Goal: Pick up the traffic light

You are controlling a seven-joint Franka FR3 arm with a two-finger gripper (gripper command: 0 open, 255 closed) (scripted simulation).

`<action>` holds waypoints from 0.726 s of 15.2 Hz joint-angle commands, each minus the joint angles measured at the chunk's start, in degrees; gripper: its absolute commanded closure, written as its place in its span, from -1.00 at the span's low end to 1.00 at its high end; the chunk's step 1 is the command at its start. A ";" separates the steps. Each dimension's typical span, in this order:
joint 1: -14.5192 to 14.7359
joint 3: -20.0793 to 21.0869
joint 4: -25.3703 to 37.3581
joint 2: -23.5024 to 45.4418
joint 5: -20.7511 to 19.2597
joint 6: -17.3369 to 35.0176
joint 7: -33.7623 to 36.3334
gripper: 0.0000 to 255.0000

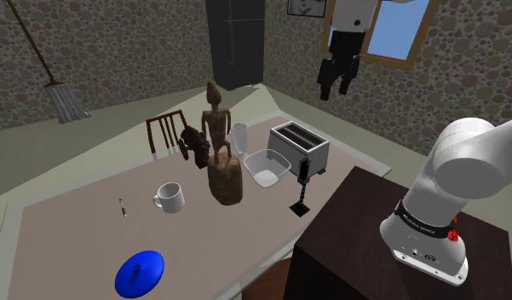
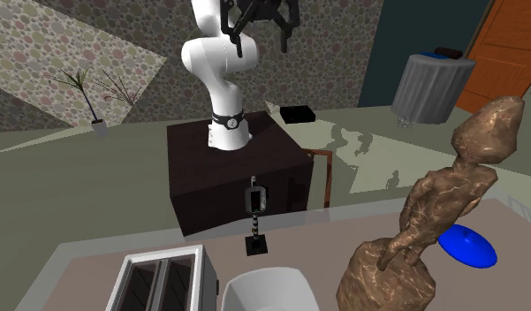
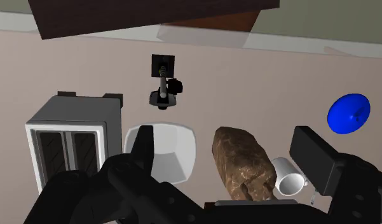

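The gripper (image 1: 336, 83) hangs high over the table (image 1: 75, 243). Its two black fingers (image 3: 143, 149) stand wide apart and nothing is between them. In the wrist view, the things nearest to the fingers are the white bowl (image 3: 178, 153) and the brown statue (image 3: 241, 160), not the target.

The traffic light (image 1: 303, 175) is a small dark model on a thin pole with a little flat foot. It stands upright, close to the table edge that faces the stand (image 1: 356, 230). The toaster (image 1: 298, 143) and the bowl are near it, a little more toward the middle of the table, but they do not touch it.

I think the main danger is to knock it over. The pole is thin and the foot is small, so one finger that arrives off-centre could push the model down, or even over the near edge. The way down is also long, so a small error in aim may grow. If the fingers close on the narrow pole and not on the wider head, the model may turn or slip. A careless approach could also touch the toaster.
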 commanded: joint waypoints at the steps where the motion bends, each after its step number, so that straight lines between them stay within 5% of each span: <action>1: 0.00 0.00 0.00 0.00 0.00 0.00 0.00 -1.00; 11: -2.04 1.30 -18.36 2.77 0.57 24.93 3.67 -1.00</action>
